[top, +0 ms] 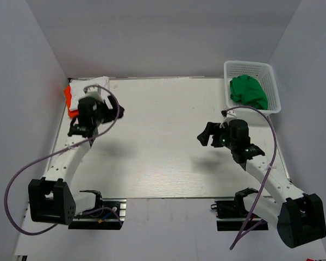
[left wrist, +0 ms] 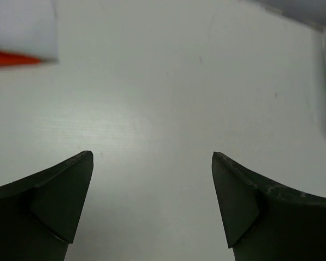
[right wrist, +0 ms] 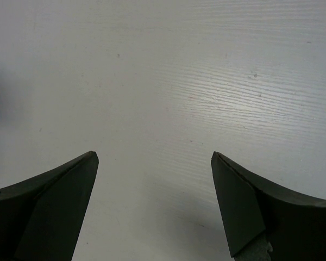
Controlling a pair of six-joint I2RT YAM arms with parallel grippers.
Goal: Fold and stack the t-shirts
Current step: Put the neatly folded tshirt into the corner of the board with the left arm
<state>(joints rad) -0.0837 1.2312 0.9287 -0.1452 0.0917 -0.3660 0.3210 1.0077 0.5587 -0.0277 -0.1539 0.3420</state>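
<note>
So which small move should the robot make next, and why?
Probably the right gripper, open and empty over bare table, should reach toward the crumpled green cloth t-shirt in the white plastic lattice basket. The folded white t-shirt already lies on the orange one at the far left, and the left gripper is open.

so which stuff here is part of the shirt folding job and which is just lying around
Part of the job:
- white t-shirt, on the orange one
- orange t-shirt, under it, far left
- green t-shirt, crumpled in the basket

Just there:
- white lattice basket, far right
</note>
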